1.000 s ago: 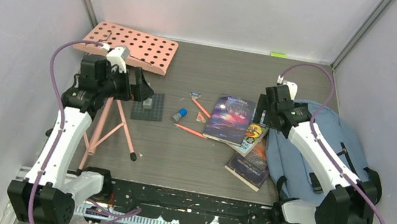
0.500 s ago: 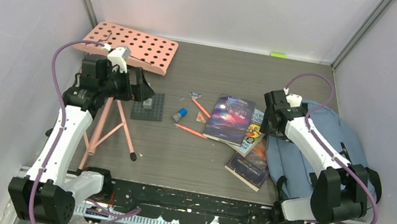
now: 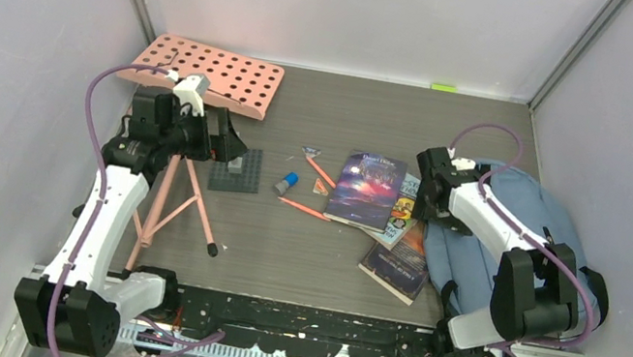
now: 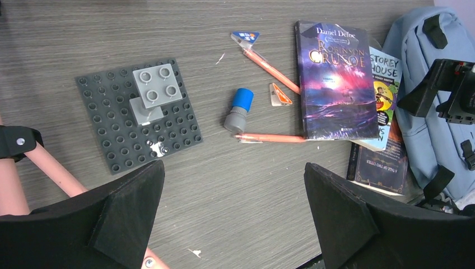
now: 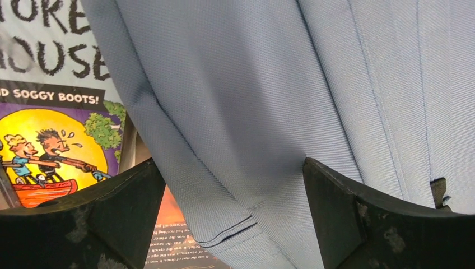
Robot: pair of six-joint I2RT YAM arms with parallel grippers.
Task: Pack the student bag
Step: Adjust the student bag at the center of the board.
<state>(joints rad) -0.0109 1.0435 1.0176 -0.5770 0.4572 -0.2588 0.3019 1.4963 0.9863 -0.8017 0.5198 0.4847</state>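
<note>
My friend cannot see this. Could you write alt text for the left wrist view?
The open left gripper hovers over a table holding a grey brick plate, a blue-capped tube, two orange pencils, stacked books and the student bag.

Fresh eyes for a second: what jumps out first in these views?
The big blue-grey student bag at the table's right edge draws the eye first, with the open right gripper close over its fabric beside a fanned pile of books. Next comes the pink perforated stand at the far left, where the open left gripper hangs above a dark studded baseplate.
</note>
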